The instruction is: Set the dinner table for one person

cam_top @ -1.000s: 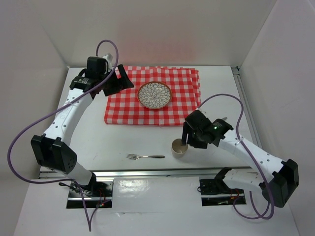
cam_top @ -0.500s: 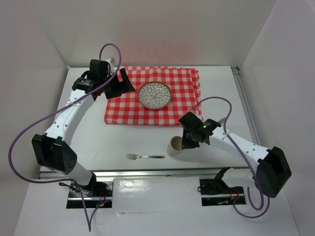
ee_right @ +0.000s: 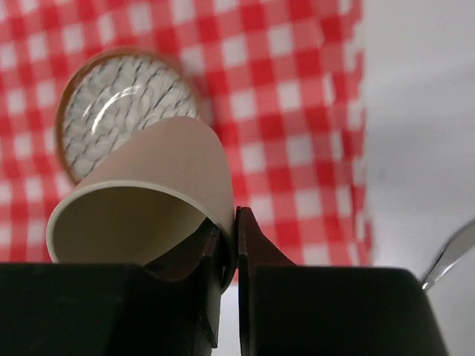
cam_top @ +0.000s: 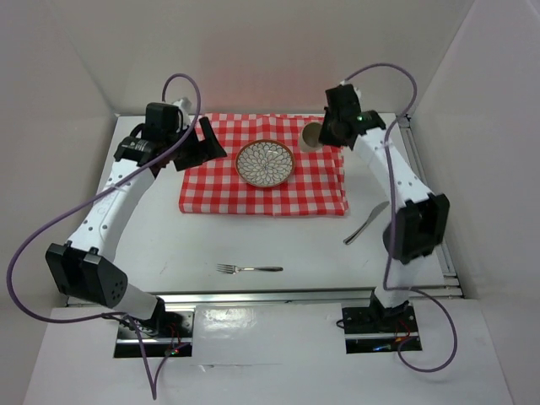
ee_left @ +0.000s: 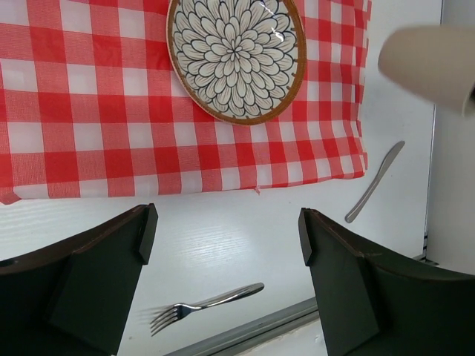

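A beige paper cup [cam_top: 311, 135] hangs tilted over the far right corner of the red-and-white checked cloth [cam_top: 253, 192]. My right gripper [cam_top: 326, 132] is shut on the cup's wall [ee_right: 148, 185], one finger inside the rim and one outside [ee_right: 236, 222]. A flower-patterned plate [cam_top: 264, 163] sits in the middle of the cloth. A fork [cam_top: 249, 269] lies on the white dinner table [cam_top: 169, 245] near the front edge. A knife [cam_top: 364, 224] lies right of the cloth. My left gripper [cam_top: 205, 140] hovers open over the cloth's far left side, with nothing between its fingers [ee_left: 96, 285].
The left wrist view shows the plate [ee_left: 236, 59], the fork [ee_left: 204, 302], the knife [ee_left: 375, 182] and the cup [ee_left: 430, 63] at the upper right. A metal rail [cam_top: 278, 295] runs along the table's near edge. White walls close in the back and sides.
My right arm has carried the cup from the near middle of the table up to the cloth's far right corner, uncovering the knife. The left gripper has barely shifted.
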You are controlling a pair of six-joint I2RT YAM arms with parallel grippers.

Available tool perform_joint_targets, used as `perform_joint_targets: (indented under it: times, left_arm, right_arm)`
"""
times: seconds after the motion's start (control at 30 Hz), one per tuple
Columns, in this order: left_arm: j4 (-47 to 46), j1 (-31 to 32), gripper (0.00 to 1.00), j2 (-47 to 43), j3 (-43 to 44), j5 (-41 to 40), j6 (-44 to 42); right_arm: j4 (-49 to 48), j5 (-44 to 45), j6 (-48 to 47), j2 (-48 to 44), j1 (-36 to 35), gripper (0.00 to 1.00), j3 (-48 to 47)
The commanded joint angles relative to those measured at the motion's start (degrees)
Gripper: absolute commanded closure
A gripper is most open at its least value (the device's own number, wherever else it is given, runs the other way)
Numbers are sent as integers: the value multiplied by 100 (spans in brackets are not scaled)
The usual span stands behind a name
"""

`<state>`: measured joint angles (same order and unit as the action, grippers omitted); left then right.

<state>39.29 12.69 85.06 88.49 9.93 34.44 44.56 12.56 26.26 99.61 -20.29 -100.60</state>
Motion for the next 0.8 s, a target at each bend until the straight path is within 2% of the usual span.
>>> perform_joint_targets:
  times: [0.0, 0.03, 0.07, 0.13, 0.2, 0.43, 0.77]
  left_arm:
    - [105, 23, 5, -244, -121, -132, -104]
    - [105, 23, 6, -244, -208, -132, -104]
    - [105, 23, 6, -244, -261, -132, -104]
    - [105, 23, 6, -297, -393, -132, -104]
    - [53, 23, 6, -297, -551, -132, -104]
    - [-114, 23, 6, -297, -964, -71, -104]
    - [-176, 23, 7, -121, -1123, 53, -104]
  right_arm:
    - [-9, -148, -569, 1344, 535, 100, -1441]
    - [61, -96, -569, 1672, 596, 100, -1828]
    - [132, -96, -622, 1980, 701, 100, -2606]
    - [255, -96, -622, 2804, 755, 100, -3288]
    - [317, -43, -622, 3212, 956, 100, -3946]
    - [-289, -561, -508, 3810, 1335, 100, -3880]
    - [-290, -799, -745, 4259, 1449, 100, -4179]
